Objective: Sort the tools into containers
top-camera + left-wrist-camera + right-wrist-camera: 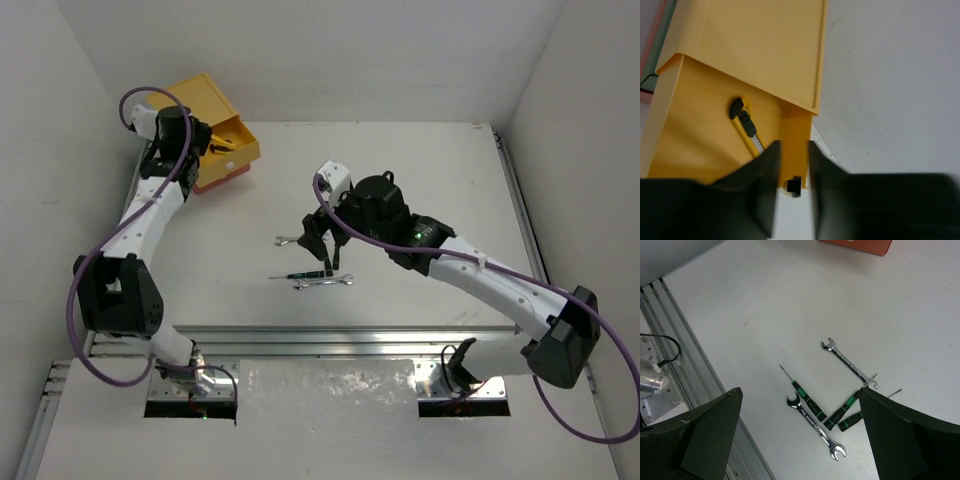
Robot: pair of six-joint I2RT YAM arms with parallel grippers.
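Note:
The yellow top drawer (240, 143) of the containers stands pulled out, with a yellow utility knife (745, 128) lying inside it. My left gripper (205, 140) (794, 146) is opening at the drawer's front wall (795, 130). My right gripper (318, 240) (800, 390) hangs wide open above the loose tools with nothing between its fingers. Below it lie two silver wrenches (849, 364) (815, 426) and three green-and-black screwdrivers (807, 400) (841, 413) (852, 421). From above, two wrenches (323, 283) and the screwdrivers (295, 275) show beside the right gripper.
The orange-red bottom drawer (222, 180) (860, 245) sits under the yellow box (200, 95). Aluminium rails (330, 340) (680, 340) run along the near table edge. White walls close in the left, back and right sides.

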